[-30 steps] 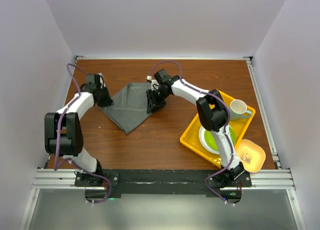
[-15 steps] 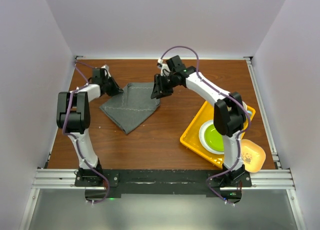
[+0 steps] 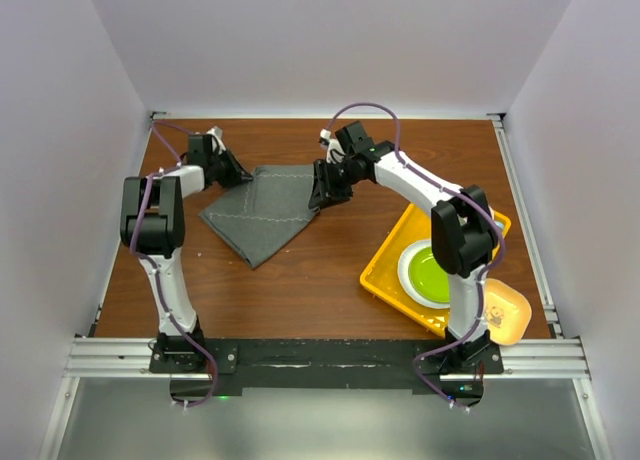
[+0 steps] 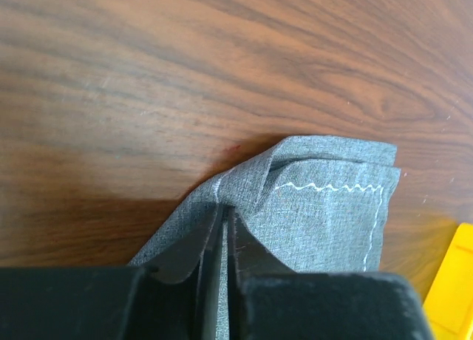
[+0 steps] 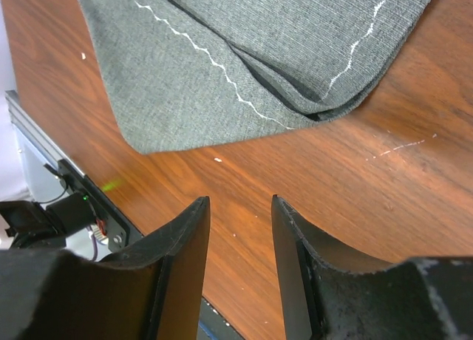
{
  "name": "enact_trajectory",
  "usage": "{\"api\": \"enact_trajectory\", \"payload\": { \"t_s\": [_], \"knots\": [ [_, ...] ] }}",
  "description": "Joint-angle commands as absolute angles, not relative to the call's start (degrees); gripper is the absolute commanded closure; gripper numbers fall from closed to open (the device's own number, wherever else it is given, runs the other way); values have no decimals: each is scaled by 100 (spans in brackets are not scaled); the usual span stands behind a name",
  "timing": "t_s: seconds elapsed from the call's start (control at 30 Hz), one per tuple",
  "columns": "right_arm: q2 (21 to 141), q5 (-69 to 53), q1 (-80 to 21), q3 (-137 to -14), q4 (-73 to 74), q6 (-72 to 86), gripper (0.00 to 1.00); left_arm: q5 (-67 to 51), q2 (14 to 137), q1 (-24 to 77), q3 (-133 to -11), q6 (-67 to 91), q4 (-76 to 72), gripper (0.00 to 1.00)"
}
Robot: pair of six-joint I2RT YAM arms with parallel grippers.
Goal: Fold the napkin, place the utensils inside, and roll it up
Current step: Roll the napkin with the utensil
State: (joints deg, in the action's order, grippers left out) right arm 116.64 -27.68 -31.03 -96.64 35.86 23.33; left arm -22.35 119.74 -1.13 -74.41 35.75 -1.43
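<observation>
The dark grey napkin (image 3: 262,212) lies folded on the wooden table, its pale stitched line showing. My left gripper (image 3: 232,172) is at its far left corner. In the left wrist view the jaws (image 4: 222,211) are shut on a raised fold of the napkin (image 4: 325,214). My right gripper (image 3: 322,192) hovers at the napkin's right corner. In the right wrist view it (image 5: 240,203) stands open over bare wood with nothing between its fingers, and the napkin (image 5: 244,52) lies just beyond the fingertips. The utensils are out of view.
A yellow tray (image 3: 385,270) sits at the right with a green plate (image 3: 438,275) in it, partly behind the right arm. A yellow bowl (image 3: 505,310) rests by the tray's near corner. The tray's corner (image 4: 454,281) shows in the left wrist view.
My left gripper has moved to the napkin's far left corner and pinched it. The right gripper has drawn back to the right corner, and more of the napkin's far edge now shows.
</observation>
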Motion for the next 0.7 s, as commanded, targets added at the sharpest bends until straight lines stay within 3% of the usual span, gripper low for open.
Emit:
{"api": "enact_trajectory", "payload": {
  "t_s": [0.0, 0.07, 0.17, 0.2, 0.27, 0.37, 0.5, 0.6, 0.67],
  "knots": [
    [11558, -2584, -3208, -10054, 3647, 2145, 55, -2207, 12015, -150, -8181, 2919, 901, 82],
    [11514, -2401, -3313, -10160, 3752, 1996, 52, -2127, 11718, -149, -8244, 2857, 1063, 75],
    [11347, -2024, -3497, -10125, 3587, 1636, 38, -1760, 10787, -141, -8113, 2883, 1449, 62],
    [11234, -1961, -3533, -9994, 3516, 1478, 27, -1575, 10297, -141, -8060, 2987, 1798, 49],
    [11171, -1960, -3655, -9914, 3324, 1345, 19, -901, 9785, -114, -7781, 3181, 2213, 32],
    [11311, -1952, -3927, -10019, 3278, 1240, 2, -283, 8713, -53, -6990, 3462, 2776, 28],
    [11294, -1015, -4709, -10125, 2700, 530, 2, 455, 7054, 132, -6057, 3542, 3487, 26],
    [11513, -266, -5377, -10509, 2575, 37, 2, 1640, 6305, 149, -5845, 3848, 4162, 26],
    [11934, 367, -5703, -11140, 2872, -165, 4, 2643, 6101, 132, -5862, 4408, 4621, 20]
  ]
}}
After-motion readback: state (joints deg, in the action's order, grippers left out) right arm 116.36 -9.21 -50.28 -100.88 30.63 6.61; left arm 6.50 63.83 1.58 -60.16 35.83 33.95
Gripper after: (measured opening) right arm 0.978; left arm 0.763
